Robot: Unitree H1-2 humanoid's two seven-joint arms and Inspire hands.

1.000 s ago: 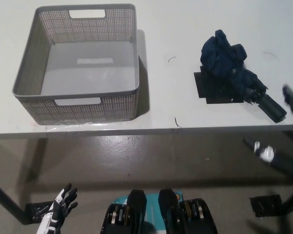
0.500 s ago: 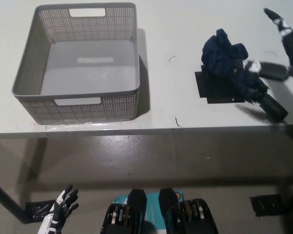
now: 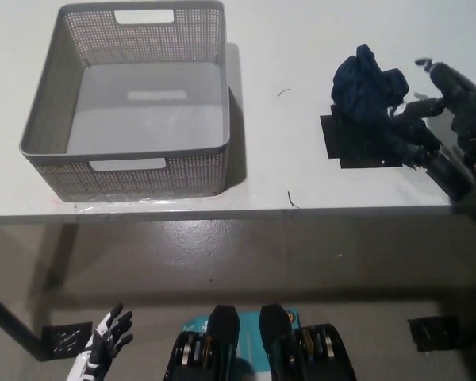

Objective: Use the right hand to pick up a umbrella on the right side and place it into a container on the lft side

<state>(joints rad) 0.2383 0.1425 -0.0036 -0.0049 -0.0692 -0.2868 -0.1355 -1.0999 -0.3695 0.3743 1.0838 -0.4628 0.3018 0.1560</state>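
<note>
One hand is working: my black right hand (image 3: 452,99) has dropped from the far right edge since half a second ago and now hovers at about three o'clock well above the white table (image 3: 301,48), fingers spread above and beside the crumpled navy folding umbrella (image 3: 381,103), not clamped on it; the umbrella lies unmoved on its black tape patch (image 3: 357,147); the grey perforated plastic basket (image 3: 63,167) stays at ten o'clock, well apart; my white left hand (image 3: 103,357) rests open at seven o'clock, below the table edge.
</note>
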